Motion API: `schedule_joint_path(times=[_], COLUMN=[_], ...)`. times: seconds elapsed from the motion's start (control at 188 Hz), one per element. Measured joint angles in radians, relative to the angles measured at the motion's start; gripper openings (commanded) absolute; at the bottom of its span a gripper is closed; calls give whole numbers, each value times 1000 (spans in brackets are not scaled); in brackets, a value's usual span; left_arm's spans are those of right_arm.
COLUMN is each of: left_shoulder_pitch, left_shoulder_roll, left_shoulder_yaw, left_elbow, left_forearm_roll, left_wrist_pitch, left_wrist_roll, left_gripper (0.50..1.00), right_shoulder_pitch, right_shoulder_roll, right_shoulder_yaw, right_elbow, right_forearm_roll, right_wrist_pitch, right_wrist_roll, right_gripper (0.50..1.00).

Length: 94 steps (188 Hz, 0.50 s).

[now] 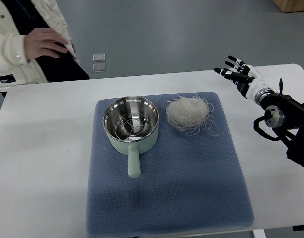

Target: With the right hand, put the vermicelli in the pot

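Fabric comes first on the near side: a blue-grey textured mat [167, 198] covers the middle of the white table [38, 163], and its near edge is just visible at the bottom of the picture. On the mat stands a pale green pot with a shiny steel inside [130, 122], its short handle pointing toward the robot. Something round and wire-like lies in the bottom of it, but reflections make it hard to say what it is.

Just beside the pot, on its right, lies the white nest of dry vermicelli [188, 113], not touching the rim. Loose strands spread out from the nest to the right and toward the near side. These are a risk in my judgement: they may catch on the mat's texture, break off, or fall outside the pot when the bundle is lifted. A weak grasp could also drop part of the nest, and a low carry could hit the rim and push the pot.

The black and white right robot hand [237, 75] hovers over the table, well apart from the vermicelli, with fingers spread and holding nothing. The left arm is not seen.

Farther away, a person in a white jacket [13, 44] is at the table's far left corner, mostly cut off.
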<state>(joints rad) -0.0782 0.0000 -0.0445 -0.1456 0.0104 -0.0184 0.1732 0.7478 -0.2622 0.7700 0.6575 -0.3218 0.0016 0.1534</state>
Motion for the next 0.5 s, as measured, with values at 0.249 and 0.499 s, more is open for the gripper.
schedule_joint_path(times=[0.249,0.499], left_shoulder_pitch=[0,0], left_shoulder_roll=[0,0], left_shoulder_yaw=[4,5], left_elbow=[0,0], left_forearm_roll=[1,1], left_wrist_pitch=[-1,0], left_wrist_roll=[0,0], left_gripper=[1000,1000], right_shoulder_pitch=[1,0], right_shoulder_roll=[0,0], right_shoulder_yaw=[0,0], right_elbow=[0,-1], right_forearm_roll=[1,0], right_wrist_pitch=[0,6], right_wrist_roll=[0,0], right_gripper=[928,928])
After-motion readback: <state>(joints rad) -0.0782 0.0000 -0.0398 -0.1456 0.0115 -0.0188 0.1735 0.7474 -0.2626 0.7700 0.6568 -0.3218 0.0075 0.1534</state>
